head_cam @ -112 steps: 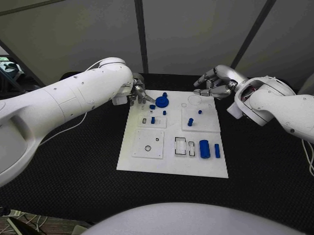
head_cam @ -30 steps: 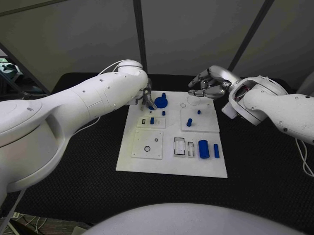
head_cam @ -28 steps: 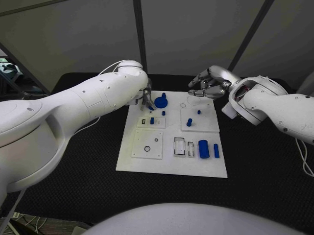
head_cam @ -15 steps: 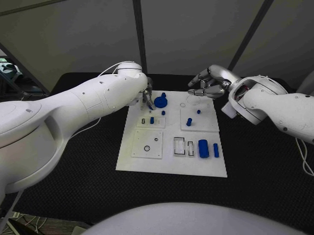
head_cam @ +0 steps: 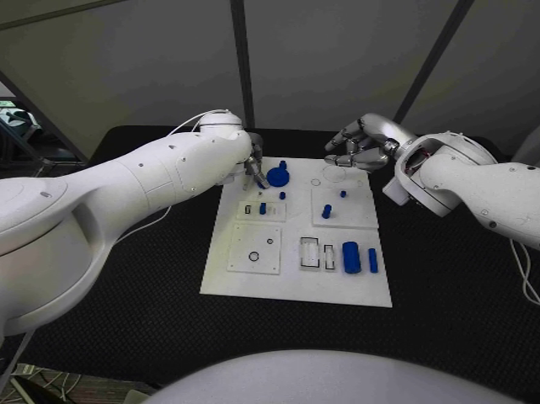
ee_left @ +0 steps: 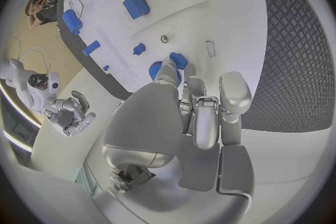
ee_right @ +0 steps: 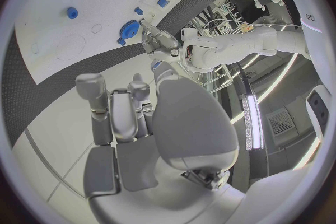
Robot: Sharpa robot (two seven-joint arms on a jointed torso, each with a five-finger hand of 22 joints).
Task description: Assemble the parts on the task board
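Note:
The white task board (head_cam: 296, 278) lies in the middle of the black table. A blue gear (head_cam: 278, 177) stands at its far left corner, with small blue pegs (head_cam: 327, 210) mostly in front of it and two blue cylinders (head_cam: 351, 252) at the near right. My left hand (head_cam: 253, 167) hangs over the far left corner, beside the gear (ee_left: 155, 71), and its fingertips are at a small blue part (ee_left: 179, 60). My right hand (head_cam: 360, 145) hovers above the board's far edge, fingers curled in on nothing. The right wrist view shows the board (ee_right: 49, 22), the gear (ee_right: 129, 28) and my left hand (ee_right: 161, 42).
Two raised white blocks sit on the board: one with a round hole (head_cam: 255, 249) at the near left, one with rectangular slots (head_cam: 310, 251) beside the cylinders. A faint round recess (head_cam: 334, 173) lies under my right hand. Black table mat (head_cam: 464, 286) surrounds the board.
My left arm has swung in, bringing the hand a little rightward along the board's far edge, closer to the gear. Over the last second both hands have barely moved.

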